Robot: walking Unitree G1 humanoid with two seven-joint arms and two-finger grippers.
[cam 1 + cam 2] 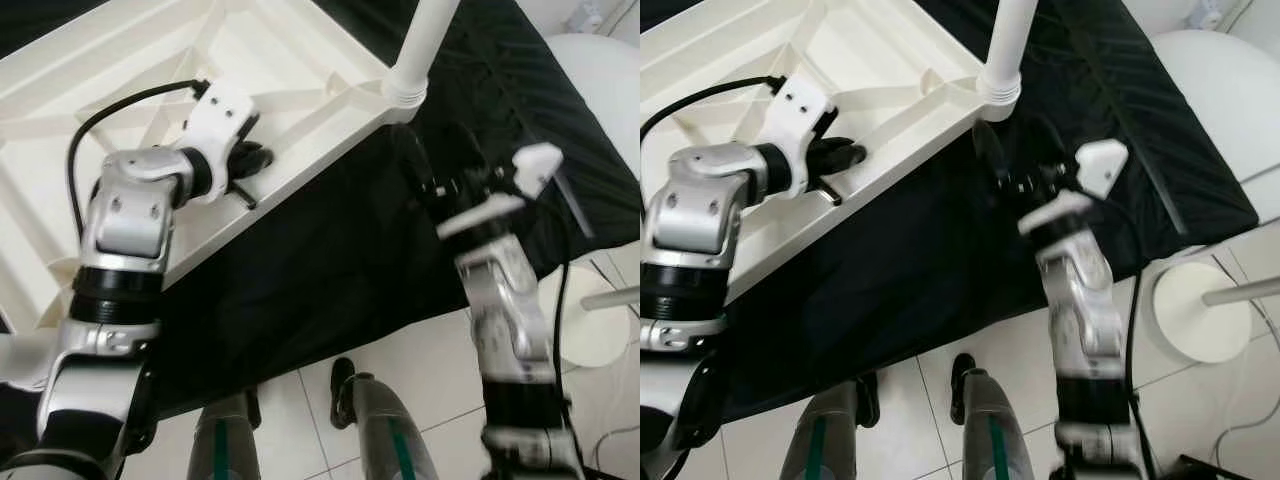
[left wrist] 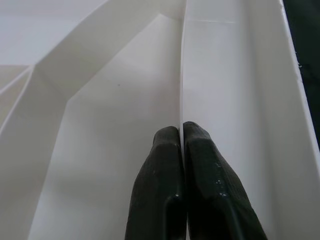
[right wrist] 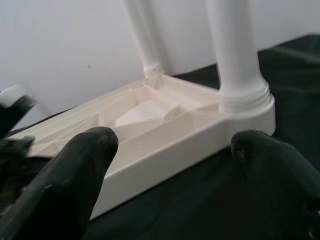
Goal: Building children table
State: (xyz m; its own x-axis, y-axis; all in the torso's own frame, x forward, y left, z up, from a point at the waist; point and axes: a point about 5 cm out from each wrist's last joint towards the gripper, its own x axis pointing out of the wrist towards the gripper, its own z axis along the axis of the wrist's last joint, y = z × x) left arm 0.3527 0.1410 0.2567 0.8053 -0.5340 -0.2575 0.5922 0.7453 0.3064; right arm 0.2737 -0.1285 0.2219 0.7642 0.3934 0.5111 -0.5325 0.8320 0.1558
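A white plastic tabletop lies upside down on a black cloth, its ribbed underside facing up. One white leg stands screwed into its near right corner; another leg stands at a corner beyond. My left gripper is shut on a thin rib close to the tabletop's near edge, fingertips pinching it from both sides. My right gripper hovers open over the cloth just right of the corner leg, blurred.
A white round seat or stool stands at the far right. A white disc-shaped base with a pole rests on the tiled floor at the right. My own legs stand at the cloth's near edge.
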